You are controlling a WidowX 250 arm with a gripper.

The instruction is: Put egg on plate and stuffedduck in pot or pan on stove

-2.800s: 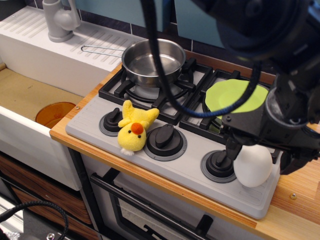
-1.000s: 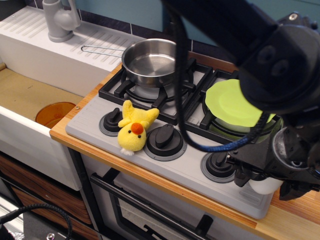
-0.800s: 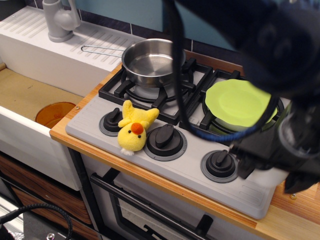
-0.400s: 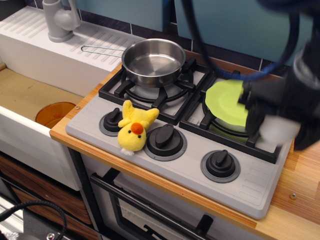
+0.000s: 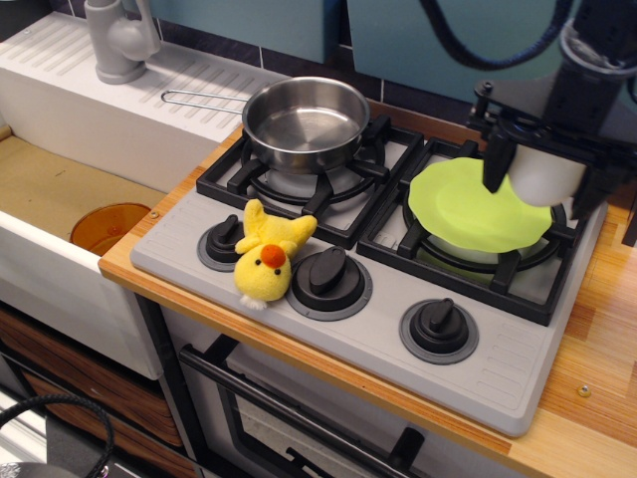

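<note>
My gripper (image 5: pixel 543 177) is shut on the white egg (image 5: pixel 546 175) and holds it just above the right part of the lime-green plate (image 5: pixel 468 207), which rests on the right burner of the grey stove (image 5: pixel 378 319). The yellow stuffed duck (image 5: pixel 267 253) lies on the stove's front strip between the left and middle knobs. The shiny steel pan (image 5: pixel 304 122) sits empty on the left burner, its wire handle pointing left.
A white sink unit with a grey faucet (image 5: pixel 119 40) is at the back left. An orange bowl (image 5: pixel 107 227) lies in the basin at left. The wooden counter (image 5: pixel 607 329) runs along the stove's right side. Three black knobs line the stove front.
The gripper closed on the egg at the stove's front right corner, lifted it, and carried it back and up to above the plate's right side. The duck and pan have not moved.
</note>
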